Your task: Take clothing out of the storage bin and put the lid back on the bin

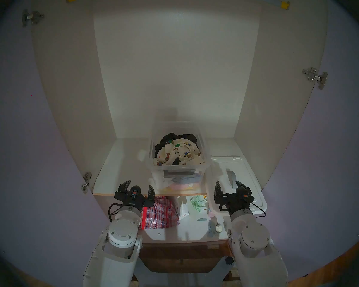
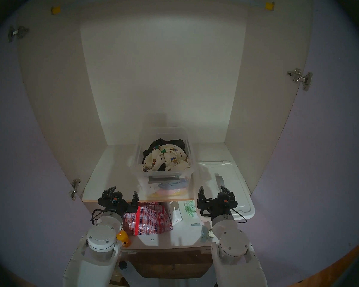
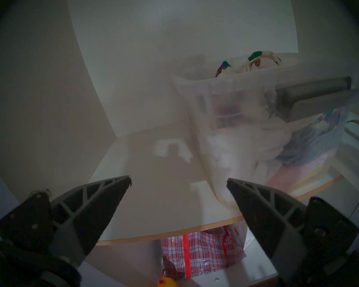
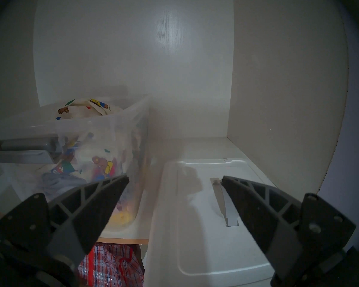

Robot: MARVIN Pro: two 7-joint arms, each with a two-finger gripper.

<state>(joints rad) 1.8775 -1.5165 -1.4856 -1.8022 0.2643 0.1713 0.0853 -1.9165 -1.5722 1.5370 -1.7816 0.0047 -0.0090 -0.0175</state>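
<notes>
The clear storage bin [image 1: 205, 156] stands open in the middle of the cupboard shelf, its grey latch [image 1: 179, 173] facing me. The cream teddy-bear clothing [image 1: 179, 153] lies heaped on top inside it, over a black garment [image 1: 174, 137]. The white lid [image 1: 243, 172] lies flat on the shelf to the bin's right, grey handle [image 1: 230, 176] up, its near end overhanging the shelf edge. My left gripper [image 1: 139, 186] is open and empty at the shelf's front edge, left of the bin. My right gripper [image 1: 229, 186] is open and empty above the lid's near end.
A red checked bag [image 1: 160, 215] and small items sit on the lower shelf under the shelf edge [image 1: 149, 194]. An orange bottle [image 2: 123, 238] stands by my left arm. Cupboard walls close in on both sides, and the doors stand open.
</notes>
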